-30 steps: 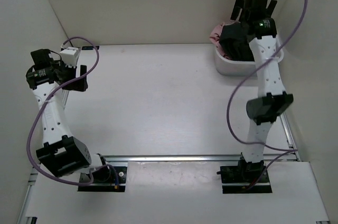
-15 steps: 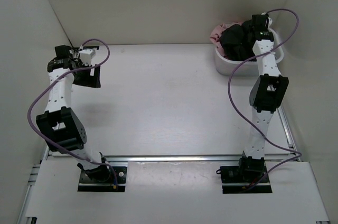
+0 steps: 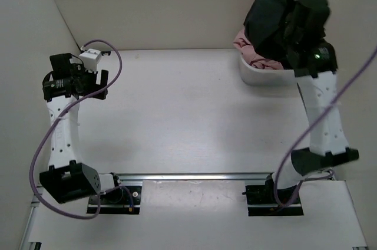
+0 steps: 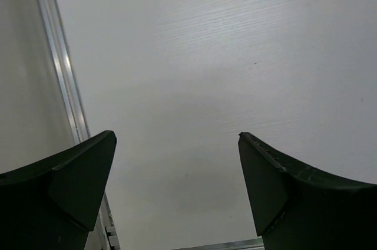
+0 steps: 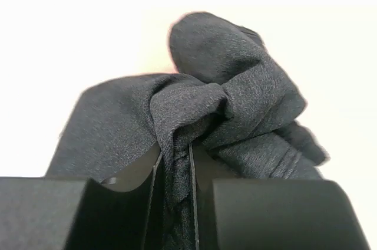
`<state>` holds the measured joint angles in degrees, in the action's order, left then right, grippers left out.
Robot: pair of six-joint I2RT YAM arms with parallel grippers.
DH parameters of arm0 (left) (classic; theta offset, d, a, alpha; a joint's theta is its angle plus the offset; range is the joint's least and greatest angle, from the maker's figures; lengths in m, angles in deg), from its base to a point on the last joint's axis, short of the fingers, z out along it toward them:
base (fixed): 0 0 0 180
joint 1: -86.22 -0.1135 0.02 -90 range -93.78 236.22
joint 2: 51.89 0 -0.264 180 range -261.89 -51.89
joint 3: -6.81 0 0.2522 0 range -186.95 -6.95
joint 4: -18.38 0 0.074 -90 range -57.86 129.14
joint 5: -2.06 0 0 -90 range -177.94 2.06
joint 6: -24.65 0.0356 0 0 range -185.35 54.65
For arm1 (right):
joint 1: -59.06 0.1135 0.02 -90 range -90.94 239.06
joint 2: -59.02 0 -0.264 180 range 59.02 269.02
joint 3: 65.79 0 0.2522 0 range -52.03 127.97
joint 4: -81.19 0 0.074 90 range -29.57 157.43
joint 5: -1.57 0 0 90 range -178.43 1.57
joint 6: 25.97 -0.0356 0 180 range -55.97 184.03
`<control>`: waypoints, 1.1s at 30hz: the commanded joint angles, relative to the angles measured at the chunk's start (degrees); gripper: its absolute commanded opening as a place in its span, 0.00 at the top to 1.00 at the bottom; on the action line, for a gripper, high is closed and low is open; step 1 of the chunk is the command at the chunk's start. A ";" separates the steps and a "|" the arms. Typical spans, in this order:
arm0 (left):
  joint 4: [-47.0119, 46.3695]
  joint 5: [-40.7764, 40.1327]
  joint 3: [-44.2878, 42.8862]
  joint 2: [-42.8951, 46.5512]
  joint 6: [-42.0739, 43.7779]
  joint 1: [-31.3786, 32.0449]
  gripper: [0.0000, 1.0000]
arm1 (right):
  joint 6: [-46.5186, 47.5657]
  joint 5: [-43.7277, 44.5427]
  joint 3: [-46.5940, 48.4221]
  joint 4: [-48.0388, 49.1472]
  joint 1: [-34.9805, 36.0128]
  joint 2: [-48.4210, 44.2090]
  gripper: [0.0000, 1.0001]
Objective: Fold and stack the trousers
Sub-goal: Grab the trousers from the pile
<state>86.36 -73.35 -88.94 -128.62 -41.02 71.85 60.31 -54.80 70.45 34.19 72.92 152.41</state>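
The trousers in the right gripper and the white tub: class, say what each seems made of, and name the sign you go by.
The trousers: soft matte dark cloth, judging by the fine fuzzy grain and loose folds bunched where the right gripper pinches them; weave or knit cannot be told. The white tub: probably plastic, given its smooth wall and rounded rim.

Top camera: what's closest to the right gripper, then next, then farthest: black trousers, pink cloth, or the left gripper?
1. black trousers, pinched in the right gripper
2. pink cloth, just below, in the white tub
3. left gripper, far across on the left
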 commanded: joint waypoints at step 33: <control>10.82 3.43 3.60 2.04 6.43 14.52 0.14 | -30.46 -20.07 -55.40 12.39 23.23 -12.01 0.23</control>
<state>95.56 -75.47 -83.48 -122.28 -33.37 80.35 33.55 -71.87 19.00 41.65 99.50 138.05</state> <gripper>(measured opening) 0.865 0.784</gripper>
